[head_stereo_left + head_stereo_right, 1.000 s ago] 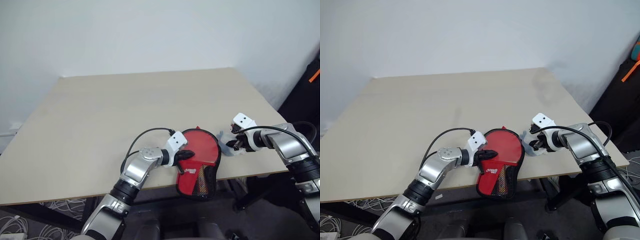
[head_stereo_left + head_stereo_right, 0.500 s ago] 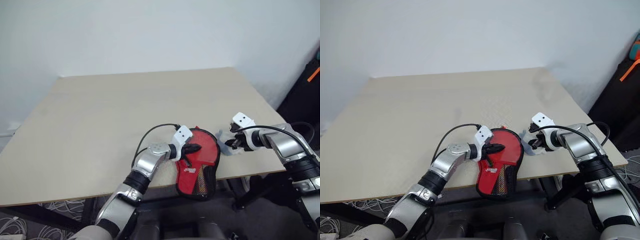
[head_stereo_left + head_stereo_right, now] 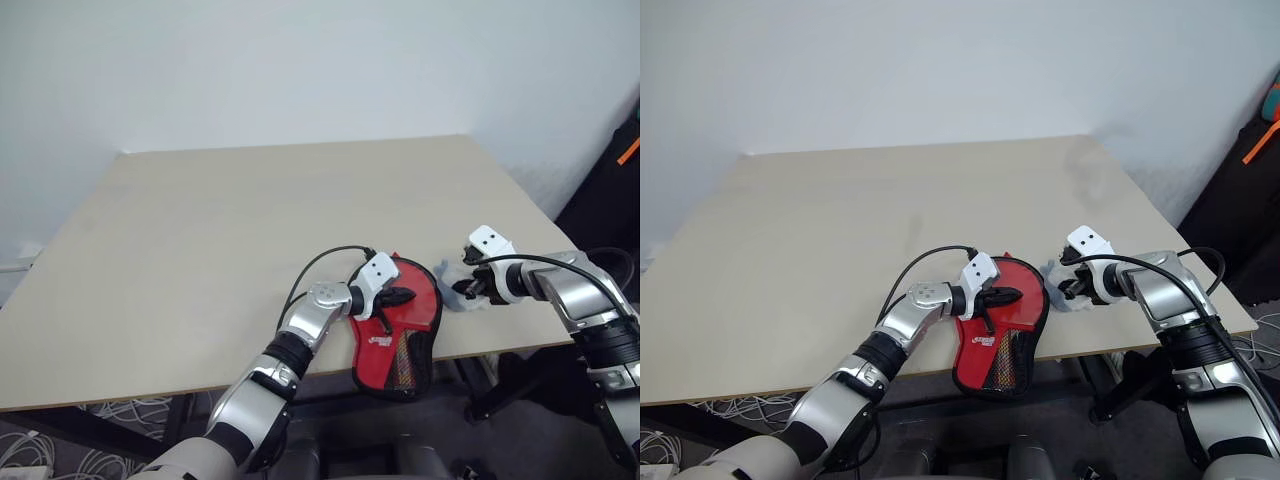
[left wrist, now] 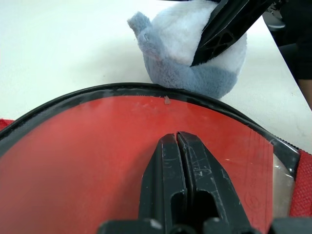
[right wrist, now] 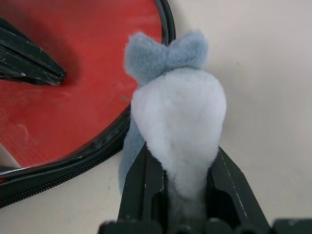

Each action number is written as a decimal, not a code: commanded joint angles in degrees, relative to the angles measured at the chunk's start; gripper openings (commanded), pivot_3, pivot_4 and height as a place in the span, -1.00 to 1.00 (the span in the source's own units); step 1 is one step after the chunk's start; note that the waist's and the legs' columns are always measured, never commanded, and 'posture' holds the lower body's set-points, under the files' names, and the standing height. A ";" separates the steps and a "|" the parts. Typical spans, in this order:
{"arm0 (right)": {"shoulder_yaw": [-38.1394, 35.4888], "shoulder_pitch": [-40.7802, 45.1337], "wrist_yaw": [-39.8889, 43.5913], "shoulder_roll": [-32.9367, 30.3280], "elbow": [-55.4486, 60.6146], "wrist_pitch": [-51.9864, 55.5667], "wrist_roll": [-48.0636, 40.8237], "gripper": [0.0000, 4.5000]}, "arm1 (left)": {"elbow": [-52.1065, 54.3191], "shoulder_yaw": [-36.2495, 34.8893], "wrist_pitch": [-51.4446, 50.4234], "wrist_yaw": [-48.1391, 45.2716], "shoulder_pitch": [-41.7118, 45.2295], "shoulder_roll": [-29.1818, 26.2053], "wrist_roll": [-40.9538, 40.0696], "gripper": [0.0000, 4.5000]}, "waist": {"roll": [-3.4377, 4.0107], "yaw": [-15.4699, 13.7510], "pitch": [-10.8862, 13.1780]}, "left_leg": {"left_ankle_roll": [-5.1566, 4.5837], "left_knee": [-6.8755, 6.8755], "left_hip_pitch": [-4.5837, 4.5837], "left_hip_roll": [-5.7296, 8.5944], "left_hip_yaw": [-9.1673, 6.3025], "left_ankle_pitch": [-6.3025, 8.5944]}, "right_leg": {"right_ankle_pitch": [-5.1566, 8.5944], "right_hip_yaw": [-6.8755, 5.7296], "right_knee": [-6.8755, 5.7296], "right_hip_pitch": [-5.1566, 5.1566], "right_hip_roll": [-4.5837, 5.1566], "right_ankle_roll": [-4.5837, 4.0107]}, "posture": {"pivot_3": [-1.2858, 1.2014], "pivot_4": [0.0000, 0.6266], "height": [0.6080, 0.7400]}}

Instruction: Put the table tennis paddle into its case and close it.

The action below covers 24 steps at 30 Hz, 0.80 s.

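case (image 3: 397, 330): red fabric, black trim round the edge; black mesh patch and white print on the part hanging past the tabletop's near edge, at 6 o'clock of the round part.
case panel (image 4: 146, 141): clear, the red beneath showing through; black zip edge.
plush toy (image 5: 175, 112): pale blue-grey, white front, blue-grey ears; at 3 o'clock of the case.
tabletop (image 3: 250, 220): plain light beige, no pattern.
left gripper (image 4: 179, 146): black fingers, white housing behind, silver-grey arm.
right gripper (image 3: 470, 290): black fingers, white housing.
wall (image 3: 300, 70): plain pale grey-white.
cables (image 3: 325, 262): black, looped at the wrists.
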<state>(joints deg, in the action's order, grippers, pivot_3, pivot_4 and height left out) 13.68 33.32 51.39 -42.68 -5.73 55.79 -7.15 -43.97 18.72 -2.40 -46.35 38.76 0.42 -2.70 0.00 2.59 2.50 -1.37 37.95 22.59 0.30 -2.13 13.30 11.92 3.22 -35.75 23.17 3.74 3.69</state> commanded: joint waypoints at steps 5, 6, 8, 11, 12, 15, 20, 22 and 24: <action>-4.78 -0.37 1.29 -4.50 6.58 1.16 -3.12 -0.84 | -4.42 0.36 0.76 -0.05 -2.49 -0.88 2.37 -1.00 | 0.00 0.00 -0.01 | 0.00 -0.01 -0.02 0.00 0.00 0.00 | 0.00 0.00 0.00 -0.01 0.00 0.00 | 0.03 -1.00 1.00; -5.07 -0.70 1.46 -5.00 7.30 1.30 -3.55 -0.84 | -4.47 0.39 0.79 -0.07 -2.59 -0.89 2.42 -1.00 | -0.01 0.00 -0.02 | 0.00 -0.01 -0.02 0.00 -0.01 0.00 | 0.00 -0.01 0.00 -0.02 0.00 0.00 | 0.03 -1.00 1.00; -6.14 -1.80 2.11 -6.07 9.51 1.92 -4.85 -0.84 | -4.35 0.58 0.72 -0.30 -2.86 -0.90 2.52 -1.00 | -0.03 -0.01 -0.02 | 0.00 -0.01 -0.03 -0.01 -0.01 0.00 | 0.00 -0.01 0.00 -0.02 0.00 0.00 | 0.03 -1.00 1.00; -7.47 -4.41 3.36 -8.29 13.62 2.66 -6.85 -0.84 | -4.38 0.85 0.50 -0.91 -2.96 -0.93 2.63 -1.00 | -0.05 -0.05 -0.02 | -0.01 -0.01 -0.01 0.00 -0.02 0.01 | 0.01 -0.01 0.02 -0.02 0.01 0.01 | 0.03 -1.00 1.00; -7.90 -5.41 3.84 -9.08 14.97 2.71 -7.57 -0.84 | -4.41 0.84 0.49 -1.03 -2.92 -0.92 2.64 -1.00 | -0.06 -0.03 -0.02 | -0.01 -0.01 -0.02 0.00 -0.02 0.01 | 0.01 -0.01 0.02 -0.02 0.01 0.01 | 0.03 -1.00 1.00; -9.31 -8.04 5.04 -11.10 18.38 2.42 -9.59 -0.84 | -4.66 0.75 0.44 -1.42 -2.57 -0.81 2.61 -1.00 | -0.06 -0.03 -0.03 | -0.01 -0.02 -0.03 -0.01 -0.02 0.02 | 0.02 -0.02 0.02 -0.02 0.01 0.02 | 0.03 -1.00 1.00; -11.41 -11.47 5.55 -13.36 22.07 1.56 -11.84 -0.84 | -5.17 0.84 0.40 -2.38 -1.96 -0.71 2.70 -1.00 | -0.10 -0.04 -0.02 | -0.01 -0.02 -0.03 -0.01 -0.01 0.03 | 0.03 -0.02 0.02 -0.02 0.01 0.02 | 0.03 -1.00 1.00; -12.24 -12.97 6.05 -14.23 23.54 0.84 -12.79 -0.84 | -5.42 0.83 0.47 -2.56 -1.74 -0.67 2.79 -1.00 | -0.10 -0.05 -0.01 | -0.01 -0.02 -0.02 -0.01 -0.01 0.03 | 0.04 -0.02 0.02 0.00 0.01 0.02 | 0.03 -1.00 1.00; -13.51 -15.51 6.99 -15.45 25.37 -0.55 -13.76 -0.84 | -5.61 0.84 0.53 -2.73 -1.59 -0.64 2.87 -1.00 | -0.12 -0.06 0.00 | -0.01 -0.02 -0.02 -0.01 -0.01 0.03 | 0.04 -0.02 0.03 -0.01 0.01 0.02 | 0.03 -1.00 1.00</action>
<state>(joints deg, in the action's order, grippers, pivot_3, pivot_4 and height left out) 3.11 18.56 57.21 -56.24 16.75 56.90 -19.65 -45.76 18.40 -0.32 -48.43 39.00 0.42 -2.17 -0.13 2.53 2.50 -1.39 37.93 22.57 0.28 -2.14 13.34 11.96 3.20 -35.72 23.16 3.75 3.71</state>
